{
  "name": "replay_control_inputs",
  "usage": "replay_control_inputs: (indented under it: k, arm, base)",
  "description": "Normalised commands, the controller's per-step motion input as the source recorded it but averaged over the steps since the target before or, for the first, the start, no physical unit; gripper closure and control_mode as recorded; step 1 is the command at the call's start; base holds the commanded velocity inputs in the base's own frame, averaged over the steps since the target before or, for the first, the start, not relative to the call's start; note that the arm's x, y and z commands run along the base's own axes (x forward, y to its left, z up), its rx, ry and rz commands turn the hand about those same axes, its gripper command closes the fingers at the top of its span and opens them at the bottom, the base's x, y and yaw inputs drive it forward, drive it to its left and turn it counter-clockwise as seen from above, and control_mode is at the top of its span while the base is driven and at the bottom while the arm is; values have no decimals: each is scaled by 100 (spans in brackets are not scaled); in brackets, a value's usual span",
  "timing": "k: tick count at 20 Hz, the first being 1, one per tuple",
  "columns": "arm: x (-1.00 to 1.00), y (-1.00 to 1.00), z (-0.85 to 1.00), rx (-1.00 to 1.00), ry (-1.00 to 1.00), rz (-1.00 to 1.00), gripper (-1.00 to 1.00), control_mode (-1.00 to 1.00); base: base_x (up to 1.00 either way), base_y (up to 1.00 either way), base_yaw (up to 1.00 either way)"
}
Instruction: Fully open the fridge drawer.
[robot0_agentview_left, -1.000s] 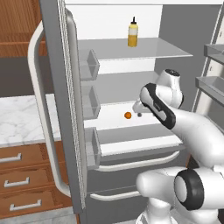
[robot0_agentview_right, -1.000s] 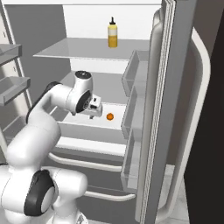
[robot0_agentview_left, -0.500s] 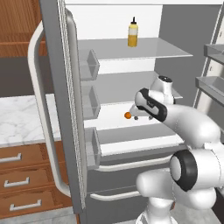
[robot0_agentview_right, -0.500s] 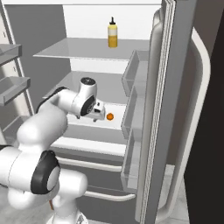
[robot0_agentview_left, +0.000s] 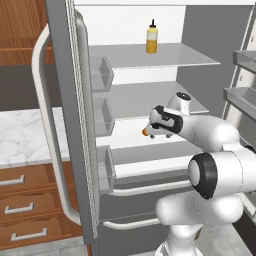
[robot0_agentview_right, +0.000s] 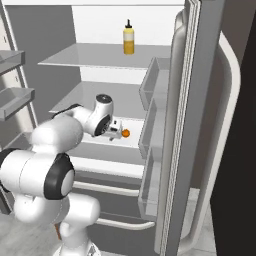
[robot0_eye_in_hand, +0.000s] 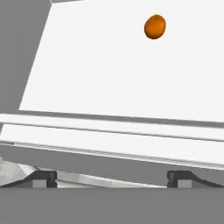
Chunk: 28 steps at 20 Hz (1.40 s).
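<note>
Left base view, entries left to right: brown cabinet drawers (robot0_agentview_left: 22, 207); open fridge door (robot0_agentview_left: 70, 125); fridge drawer (robot0_agentview_left: 150, 192), low in the fridge, front shut, its bar handle (robot0_agentview_left: 150, 188) ungrasped. Claw (robot0_agentview_left: 152, 131) hovers above it, near a small orange (robot0_agentview_left: 145, 132) on the shelf; hand view shows the fingertips (robot0_eye_in_hand: 43, 177) spread wide, holding nothing. You appear to be in the approach step; next, lower onto the handle, clench, pull toward you.

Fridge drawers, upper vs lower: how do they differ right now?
The upper fridge drawer looks shut; the lower fridge drawer looks shut too, showing only its grey front. The upper sits just under the shelf with the orange; the lower sits near the floor. Both are fridge-wide, grey-fronted, with long pale bar handles.
</note>
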Motion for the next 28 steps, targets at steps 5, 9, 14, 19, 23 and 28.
replay_control_inputs:
  k: [5, 9, 14, 19, 23, 28]
  arm:
    - [39, 0, -28, 0, 0, 0, -100, -100]
    - [39, 0, -24, 0, 0, 0, -100, -100]
    - [38, 0, -21, 0, 0, 0, -100, -100]
    - [25, 0, -26, 0, 0, 0, -100, -100]
    - [4, 0, -31, 0, 0, 0, -100, -100]
    - [-13, -1, -28, 0, 8, 1, -100, -100]
  base:
    - [0, 0, 0]
    - [0, 0, 0]
    - [0, 0, 0]
    - [0, 0, 0]
    - [0, 0, 0]
    - [0, 0, 0]
